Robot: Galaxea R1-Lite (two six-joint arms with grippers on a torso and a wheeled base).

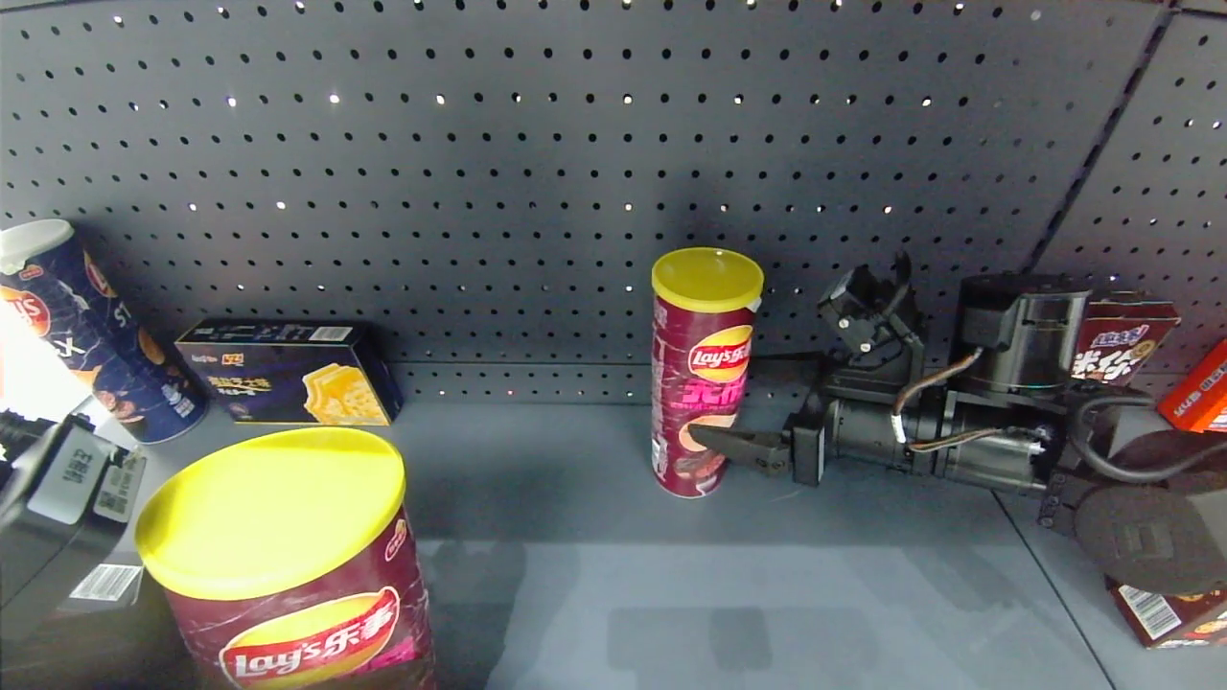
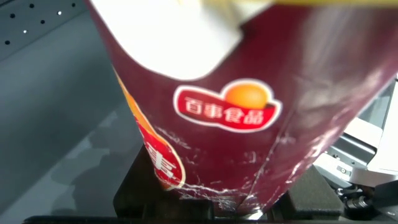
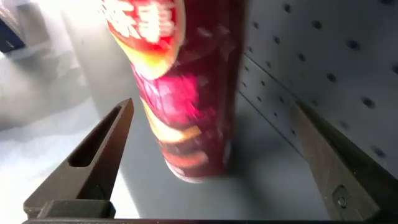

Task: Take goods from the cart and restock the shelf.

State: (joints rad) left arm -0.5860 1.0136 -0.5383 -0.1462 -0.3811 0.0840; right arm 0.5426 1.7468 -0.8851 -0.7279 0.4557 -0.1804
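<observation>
Head view counts three tall cans and four boxes on the grey shelf point(image 1: 767, 575) with its pegboard back point(image 1: 537, 144). Two of the cans are maroon with yellow lids, both lids on, so what they hold cannot be seen. The far maroon can point(image 1: 705, 374) stands upright on the shelf close to the pegboard, near the middle. The near maroon can point(image 1: 288, 565) is at the lower left, close to the camera. The third, a dark blue can point(image 1: 91, 335) with a white lid, leans at the far left, and a dark blue box point(image 1: 292, 372) lies just beside it. To the right are a maroon box point(image 1: 1126, 345) behind the right arm, an orange box point(image 1: 1198, 388) at the edge, and another maroon box point(image 1: 1165, 609) at the lower corner. The right gripper point(image 3: 211, 107) is released, its two fingers spread wide on either side of the far maroon can's lower half, apart from it. In the left wrist view the left gripper point(image 2: 224, 198) grasps the near maroon can around its body, and the can rises tilted from between the dark fingers point(image 2: 134, 186).
</observation>
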